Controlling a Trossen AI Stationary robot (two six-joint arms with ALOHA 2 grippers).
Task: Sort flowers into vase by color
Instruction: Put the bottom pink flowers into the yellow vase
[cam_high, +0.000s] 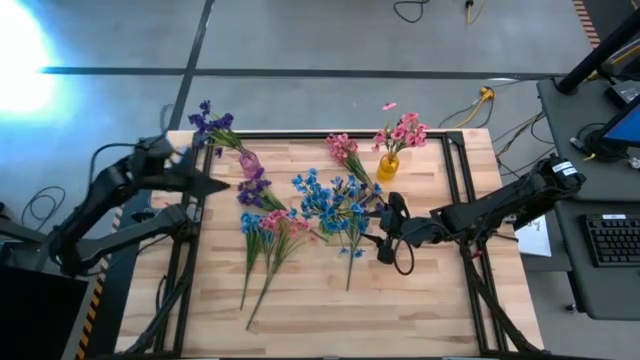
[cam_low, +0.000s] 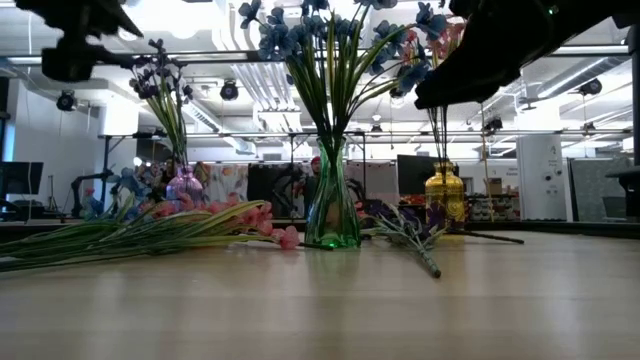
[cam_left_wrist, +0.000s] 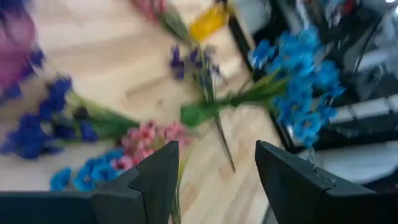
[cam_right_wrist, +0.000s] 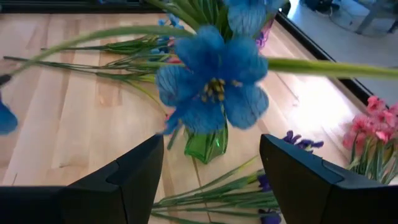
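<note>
Both the left gripper (cam_left_wrist: 211, 180) and right gripper (cam_right_wrist: 211, 180) stand open and empty, while the loose flowers (cam_high: 262, 240) look light and floppy, best pinched low on their thin, stiffer stems

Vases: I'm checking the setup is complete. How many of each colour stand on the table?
Purple vase: 1
Green vase: 1
Yellow vase: 1
Total: 3
</note>
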